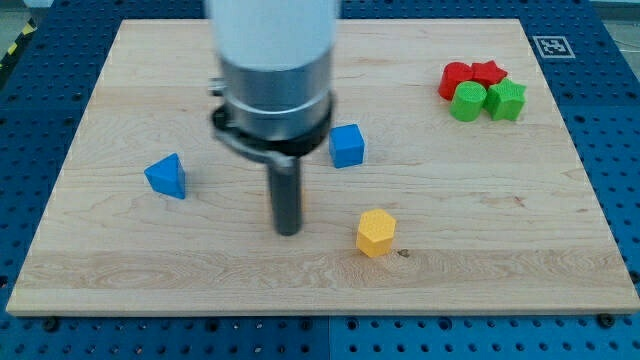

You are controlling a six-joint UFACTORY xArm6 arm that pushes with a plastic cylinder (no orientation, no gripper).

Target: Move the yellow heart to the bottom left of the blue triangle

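Note:
A blue triangle [166, 177] lies on the wooden board [120, 260] at the view's left. A yellow block [376, 232] lies right of centre, toward the view's bottom; its shape reads as a rough hexagon from here. A small orange-yellow edge shows right behind the rod at about its mid height; I cannot tell what it is. My tip [288, 231] is moving low over the board between the two, about 90 px left of the yellow block and well right of the blue triangle, touching neither.
A blue cube [347, 145] lies just right of the rod, above the yellow block. At the view's top right, two red blocks [470, 76] and two green blocks [488, 101] sit bunched together. The arm's grey body hides the board's top centre.

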